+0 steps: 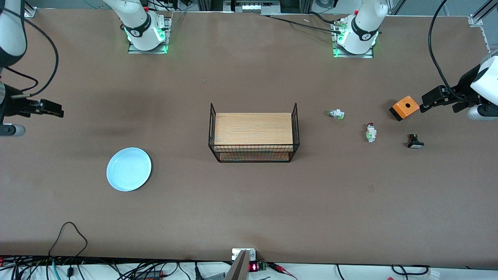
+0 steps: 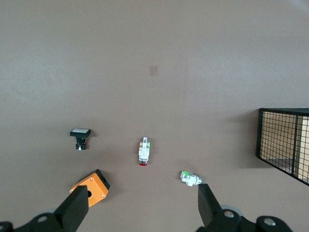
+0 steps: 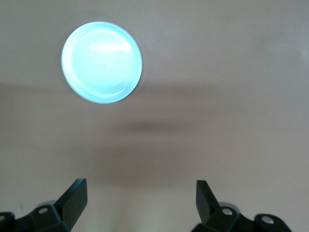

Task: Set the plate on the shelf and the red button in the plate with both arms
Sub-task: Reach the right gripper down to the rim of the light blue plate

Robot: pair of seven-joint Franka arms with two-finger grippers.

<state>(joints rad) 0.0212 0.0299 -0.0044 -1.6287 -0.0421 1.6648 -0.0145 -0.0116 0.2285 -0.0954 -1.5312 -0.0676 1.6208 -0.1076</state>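
Observation:
The light blue plate (image 1: 128,169) lies flat on the table toward the right arm's end; it also shows in the right wrist view (image 3: 102,62). The red button (image 1: 370,132) lies on its side toward the left arm's end, between a green-capped piece and a black-and-white piece; it also shows in the left wrist view (image 2: 144,151). My left gripper (image 1: 426,102) is open and empty in the air beside the orange box, and shows in its own view (image 2: 142,193). My right gripper (image 1: 58,111) is open and empty over bare table, apart from the plate, and shows in its own view (image 3: 139,187).
A black wire rack (image 1: 253,153) with a wooden top stands mid-table. Near the red button are a white piece with a green cap (image 1: 336,114), a black-and-white button piece (image 1: 415,141) and an orange box (image 1: 404,107). Cables run along the table's front edge.

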